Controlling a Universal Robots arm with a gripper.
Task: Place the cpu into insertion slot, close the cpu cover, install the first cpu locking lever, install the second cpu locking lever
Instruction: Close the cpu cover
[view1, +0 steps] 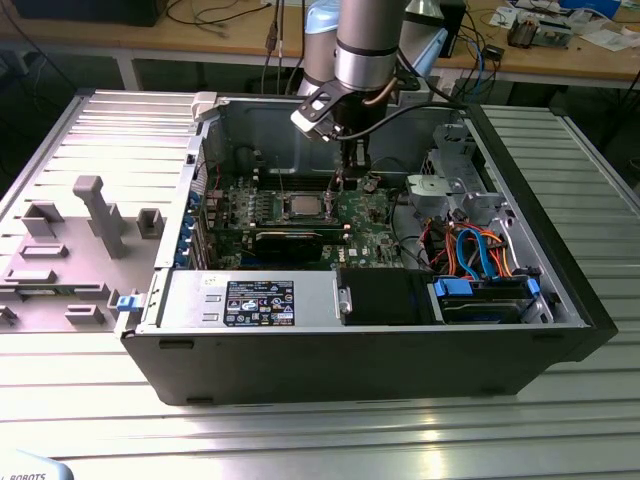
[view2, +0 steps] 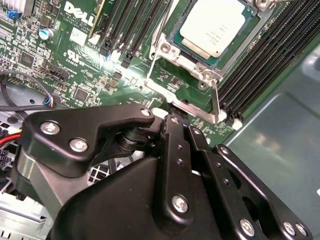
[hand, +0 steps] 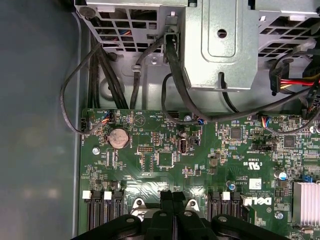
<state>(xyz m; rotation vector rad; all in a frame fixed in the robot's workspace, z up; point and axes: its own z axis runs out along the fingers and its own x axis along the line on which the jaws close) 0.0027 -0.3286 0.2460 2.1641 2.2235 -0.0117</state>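
The cpu (view2: 218, 24) lies flat in the insertion slot (view2: 186, 107), silvery top up; the exterior view has it mid-board (view1: 303, 207). The cpu cover (view2: 193, 63) stands open at the socket's edge as a silver frame. Thin wire levers (view2: 216, 97) run along the socket's sides; I cannot tell whether they are latched. My gripper (view2: 181, 124) hangs just beside the socket's edge, its black fingers (hand: 167, 196) pressed together with nothing visible between them. In the exterior view the gripper (view1: 352, 170) is low inside the case, to the exterior view's right of the chip.
The open computer case (view1: 560, 300) walls in the green board. A long black graphics card (view1: 290, 240) lies in front of the socket. A metal drive cage (view1: 450, 185) and orange and blue cables (view1: 475, 250) crowd the exterior view's right. Memory slots (view2: 260, 65) flank the socket.
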